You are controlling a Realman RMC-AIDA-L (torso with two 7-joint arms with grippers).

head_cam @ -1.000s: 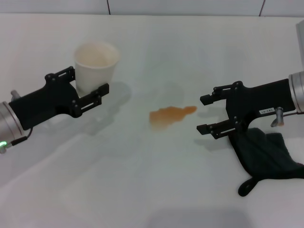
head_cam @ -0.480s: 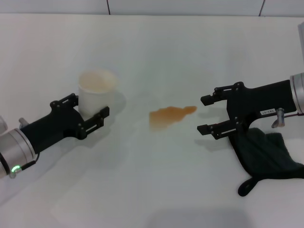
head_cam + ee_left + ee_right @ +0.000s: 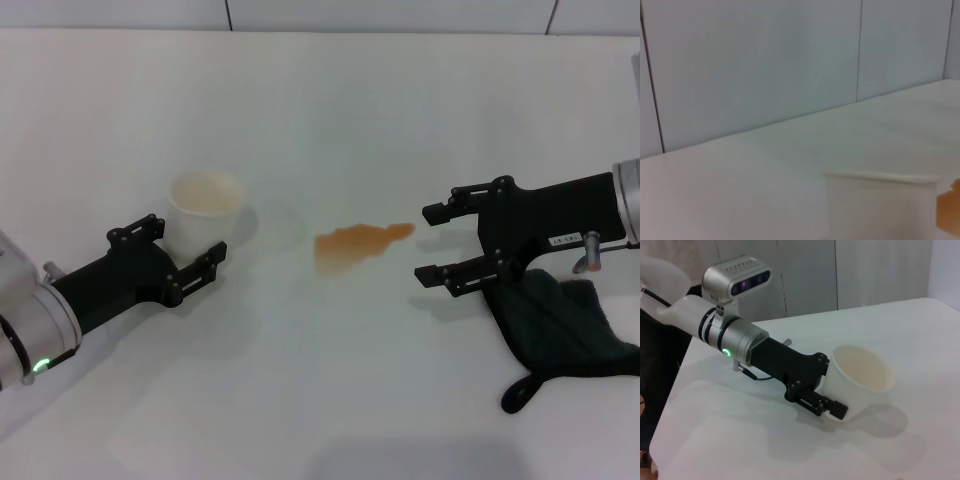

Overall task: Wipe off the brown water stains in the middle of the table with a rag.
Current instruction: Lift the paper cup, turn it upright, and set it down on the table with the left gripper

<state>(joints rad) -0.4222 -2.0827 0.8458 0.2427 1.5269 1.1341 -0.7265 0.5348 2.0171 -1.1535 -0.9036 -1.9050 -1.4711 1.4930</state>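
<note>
The brown water stains [image 3: 355, 243] lie as an orange-brown patch in the middle of the white table [image 3: 330, 100]; they also show at the edge of the left wrist view [image 3: 950, 210]. The dark rag [image 3: 565, 325] lies at the right, partly under my right arm, its loop tag [image 3: 518, 392] toward the front. My right gripper [image 3: 426, 241] is open and empty, just right of the stains and left of the rag. My left gripper [image 3: 180, 245] is shut on a white cup [image 3: 207, 203] at the left, its fingers [image 3: 829, 408] flanking the cup [image 3: 860, 377].
The white cup [image 3: 880, 205] is held tilted at the table, left of the stains. A tiled wall [image 3: 400, 12] runs along the table's far edge. Bare tabletop lies in front of the stains and behind them.
My left gripper has carried the cup toward the front of the table and lower. The right arm, the rag and the stains have not moved.
</note>
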